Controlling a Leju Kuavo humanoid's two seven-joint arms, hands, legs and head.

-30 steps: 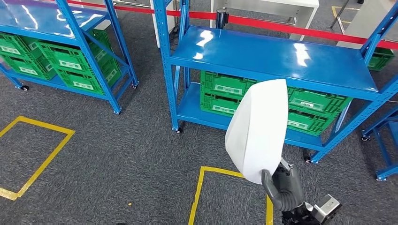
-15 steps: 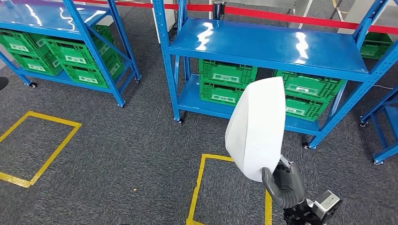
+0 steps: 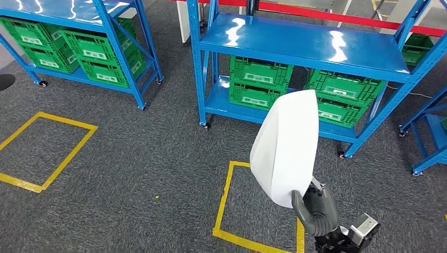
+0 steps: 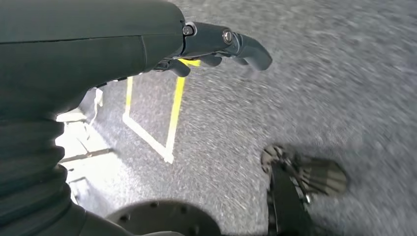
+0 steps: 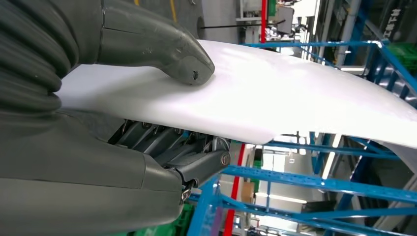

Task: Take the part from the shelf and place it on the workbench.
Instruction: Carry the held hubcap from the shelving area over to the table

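My right hand [image 3: 315,211] grips the lower end of a large white curved part [image 3: 286,146], holding it upright in front of me. In the right wrist view the thumb [image 5: 162,42] presses on the part [image 5: 275,98] and the fingers [image 5: 196,162] clamp it from the other side. A blue shelf unit [image 3: 300,45] with a bare glossy top stands ahead, past the part. My left hand [image 4: 216,46] hangs over the grey carpet with its fingers open and nothing in them.
Green crates [image 3: 258,81] fill the lower level of the blue shelf. A second blue shelf [image 3: 79,31] with green crates stands at the far left. Yellow tape squares [image 3: 232,211] mark the carpet. A red barrier strip [image 3: 337,16] runs behind the shelves.
The shelves and floor tape have shifted up in the head view, so the camera has moved. The white part stays held in my right hand the same way.
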